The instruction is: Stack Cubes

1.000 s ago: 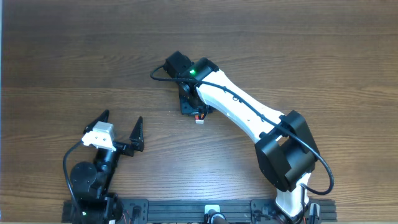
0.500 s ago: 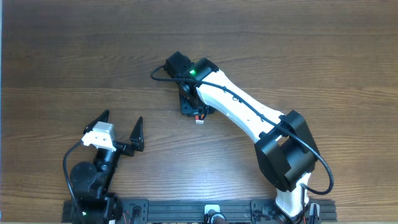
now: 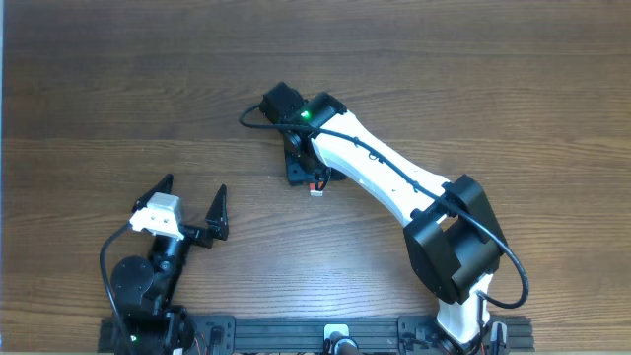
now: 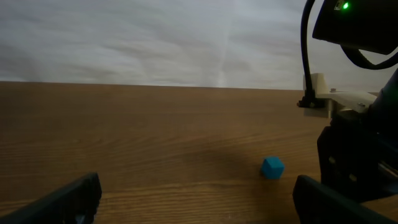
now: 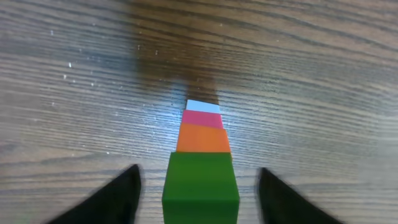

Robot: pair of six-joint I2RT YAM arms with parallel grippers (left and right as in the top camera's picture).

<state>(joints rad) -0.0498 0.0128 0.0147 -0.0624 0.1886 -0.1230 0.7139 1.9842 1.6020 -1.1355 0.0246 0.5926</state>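
left gripper [image 3: 190, 197]: spread wide, nothing between the fingers. It is parked raised near its own base.
blue cube [image 4: 272, 167]: alone on the table [image 4: 124, 137], flat on one face, ahead of the left gripper and apart from it. Not yet stacked, so it is judged the piece left to place.
blue cube heading: one corner edge is turned toward the left wrist camera. All sides are equal, so no long axis applies.
stack [image 5: 200, 143]: four high, mid-table. The green cube [image 5: 200, 183] is on top, then the orange cube [image 5: 203, 138] and the pink cube [image 5: 203, 118], with the pale cube [image 5: 203, 106] on the wood.
stack axis: long axis judged vertical. The faces look roughly lined up, but small offsets cannot be ruled out.
right gripper [image 5: 199, 177]: spread, one finger on each side of the green cube. Wood is seen in both gaps, so no contact is judged.
handling: the cubes are judged light, rigid and smooth-faced, not fragile. A stack this tall is easily tipped by a side nudge.
hold: the blue cube is best taken on two opposite flat sides at mid-height, with the fingers squared to those faces. Corners are to be avoided.
risk: the green cube could be clipped if the fingers are withdrawn sideways, so a straight lift is judged safer.
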